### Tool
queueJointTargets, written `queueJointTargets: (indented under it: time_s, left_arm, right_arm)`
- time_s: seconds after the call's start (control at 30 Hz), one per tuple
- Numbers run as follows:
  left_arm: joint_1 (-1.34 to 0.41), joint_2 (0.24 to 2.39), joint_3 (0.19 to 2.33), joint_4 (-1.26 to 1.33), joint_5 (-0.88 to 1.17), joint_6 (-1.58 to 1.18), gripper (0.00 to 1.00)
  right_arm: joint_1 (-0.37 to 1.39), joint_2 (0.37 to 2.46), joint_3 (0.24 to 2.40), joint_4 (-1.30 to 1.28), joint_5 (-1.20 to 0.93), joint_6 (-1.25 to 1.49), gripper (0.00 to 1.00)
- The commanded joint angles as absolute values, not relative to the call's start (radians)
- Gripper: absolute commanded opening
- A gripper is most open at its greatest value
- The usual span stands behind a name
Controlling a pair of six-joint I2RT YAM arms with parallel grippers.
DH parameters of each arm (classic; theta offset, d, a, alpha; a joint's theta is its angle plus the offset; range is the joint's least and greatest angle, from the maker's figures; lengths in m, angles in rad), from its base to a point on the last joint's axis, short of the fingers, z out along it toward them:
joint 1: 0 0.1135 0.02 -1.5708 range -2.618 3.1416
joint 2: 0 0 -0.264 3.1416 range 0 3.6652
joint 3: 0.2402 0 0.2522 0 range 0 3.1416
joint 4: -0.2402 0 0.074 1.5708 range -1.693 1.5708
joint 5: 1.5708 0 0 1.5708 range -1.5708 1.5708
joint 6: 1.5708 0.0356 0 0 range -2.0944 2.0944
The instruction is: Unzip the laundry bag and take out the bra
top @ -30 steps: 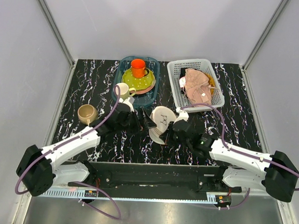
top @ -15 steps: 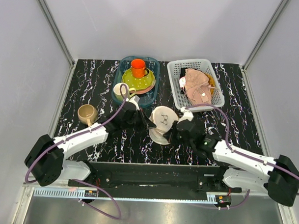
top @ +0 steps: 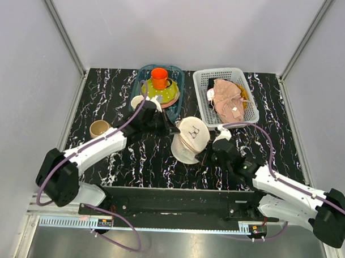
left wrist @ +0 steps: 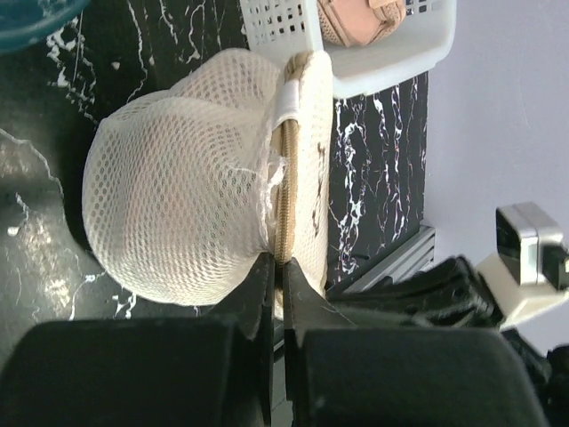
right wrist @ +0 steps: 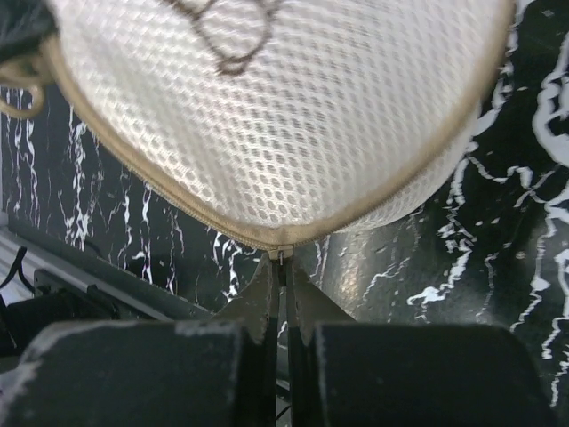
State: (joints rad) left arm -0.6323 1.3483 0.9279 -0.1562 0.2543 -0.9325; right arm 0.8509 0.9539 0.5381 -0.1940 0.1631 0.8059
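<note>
The cream mesh laundry bag stands tilted on its edge at the table's middle, its spectacles print facing up. My left gripper is at its left side, shut on the tan zipper seam at the bag's rim. My right gripper is at the bag's near right side. It is shut on the small metal zipper pull under the bag's round face. The zipper looks closed along the seam. The bra is hidden.
A white lattice basket with a pale pink-beige cloth stands at the back right, close behind the bag. A blue tub holds an orange cup and yellow-green plates. A cream mug and a tan cup stand left.
My left gripper went from open to shut on the bag's seam. The bag moved back and to the right and stands more upright. Both arms shifted with it.
</note>
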Motion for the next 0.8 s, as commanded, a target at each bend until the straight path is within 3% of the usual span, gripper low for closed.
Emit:
queueJointTargets:
  time_s: [0.0,0.03,0.07,0.1,0.13,0.17,0.4,0.7,0.77]
  left_arm:
    - [-0.617,1.437,1.06,-0.175,0.27,-0.855,0.09]
    - [-0.617,1.445,1.072,-0.193,0.291,-0.847,0.24]
    - [-0.62,1.44,1.08,-0.192,0.302,-0.839,0.64]
    - [-0.621,1.427,1.074,-0.193,0.302,-0.828,0.84]
    - [-0.624,1.407,1.054,-0.192,0.289,-0.819,0.94]
    - [-0.626,1.357,1.039,-0.196,0.27,-0.815,0.99]
    - [-0.707,1.192,0.888,-0.187,0.18,-0.882,0.96]
    - [-0.799,1.285,0.847,-0.04,0.119,-0.957,0.9]
    - [-0.801,1.322,0.864,-0.037,0.127,-0.972,0.77]
  right_arm:
    - [0.908,0.995,0.616,-0.154,0.152,0.801,0.0]
    - [0.913,1.012,0.62,-0.144,0.14,0.798,0.0]
    - [0.913,1.022,0.621,-0.132,0.137,0.799,0.0]
    - [0.913,1.029,0.623,-0.126,0.138,0.799,0.0]
    - [0.914,1.041,0.621,-0.126,0.155,0.801,0.0]
    - [0.913,1.045,0.62,-0.124,0.163,0.801,0.0]
    - [0.911,1.06,0.618,-0.115,0.173,0.802,0.0]
    - [0.913,1.065,0.634,-0.12,0.185,0.779,0.0]
    - [0.91,1.051,0.623,-0.135,0.198,0.779,0.0]
